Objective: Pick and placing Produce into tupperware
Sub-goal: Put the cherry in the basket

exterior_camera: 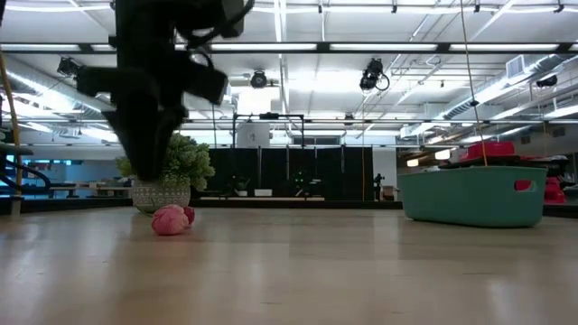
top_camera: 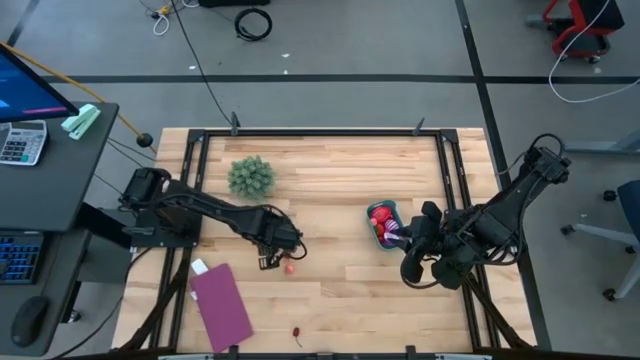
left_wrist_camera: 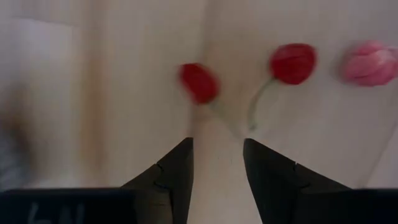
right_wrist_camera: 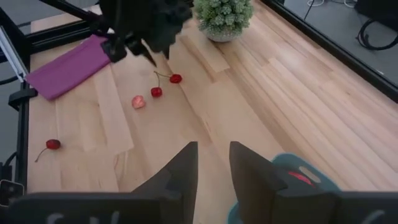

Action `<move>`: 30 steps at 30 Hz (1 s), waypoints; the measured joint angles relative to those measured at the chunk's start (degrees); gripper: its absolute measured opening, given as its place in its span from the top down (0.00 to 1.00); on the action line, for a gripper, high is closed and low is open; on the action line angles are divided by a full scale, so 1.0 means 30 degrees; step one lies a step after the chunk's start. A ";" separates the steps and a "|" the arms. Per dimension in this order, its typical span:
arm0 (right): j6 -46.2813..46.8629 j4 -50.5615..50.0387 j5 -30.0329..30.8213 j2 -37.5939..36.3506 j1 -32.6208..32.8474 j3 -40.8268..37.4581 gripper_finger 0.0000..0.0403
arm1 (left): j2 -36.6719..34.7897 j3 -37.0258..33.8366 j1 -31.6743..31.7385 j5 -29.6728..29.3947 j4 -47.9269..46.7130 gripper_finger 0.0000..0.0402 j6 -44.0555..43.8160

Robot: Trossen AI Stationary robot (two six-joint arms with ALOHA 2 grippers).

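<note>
Three cherries (right_wrist_camera: 175,78), one pink fruit (right_wrist_camera: 138,102), one tub (top_camera: 384,225), one leafy clump (top_camera: 250,176), one purple sheet (top_camera: 221,303)

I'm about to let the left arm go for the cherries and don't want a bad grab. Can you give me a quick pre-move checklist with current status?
1. Left gripper empty, fingers apart: ok.
2. Cherry pair on bare wood ahead of it: ok.
3. Pink piece apart from the cherries: ok.
4. Tub upright, already holding produce: ok.
5. Right gripper by the tub, holding nothing: ok.
6. Room left in tub: cannot tell.

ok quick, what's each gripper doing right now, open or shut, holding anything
Left gripper: open, empty, above the cherries on the table.
Right gripper: open, holding nothing, by the tupperware.
</note>
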 joint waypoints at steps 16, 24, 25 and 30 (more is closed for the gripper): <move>-0.0166 -0.0007 0.0691 0.0000 -0.0057 0.0000 0.75 | 0.0000 -0.2738 0.0108 0.0645 0.2742 0.62 -0.0469; -0.0168 -0.0007 0.0685 0.0000 -0.0057 0.0000 0.75 | 0.0000 -0.2731 0.0405 -0.0061 0.3456 0.64 0.0072; -0.0168 -0.0013 0.0684 0.0000 -0.0052 0.0000 0.75 | 0.0000 -0.2731 0.0476 -0.0091 0.3483 0.65 0.0252; -0.0168 -0.0007 0.0684 0.0000 -0.0055 0.0000 0.75 | 0.0000 -0.2732 0.0790 -0.0129 0.3608 0.65 0.0703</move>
